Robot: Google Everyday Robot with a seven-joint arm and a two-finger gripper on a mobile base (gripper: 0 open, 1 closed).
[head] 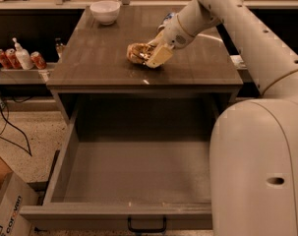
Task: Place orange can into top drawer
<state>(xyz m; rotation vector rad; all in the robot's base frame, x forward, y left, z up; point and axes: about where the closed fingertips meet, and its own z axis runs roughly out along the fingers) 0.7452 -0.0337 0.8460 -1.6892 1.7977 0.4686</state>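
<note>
At far left we see small red cans (6, 58) and a white bottle (21, 55) on a low shelf. A white bowl (105, 11) sits at the back of the bench (89, 58). Under the bench, the top drawer (60, 166) stands pulled out, with its grey inside showing. The orange can (137, 53) rests on the bench near the middle. The end effector (151, 58) is against the can's right side. We cannot tell whether it is clamped on the can.
</note>
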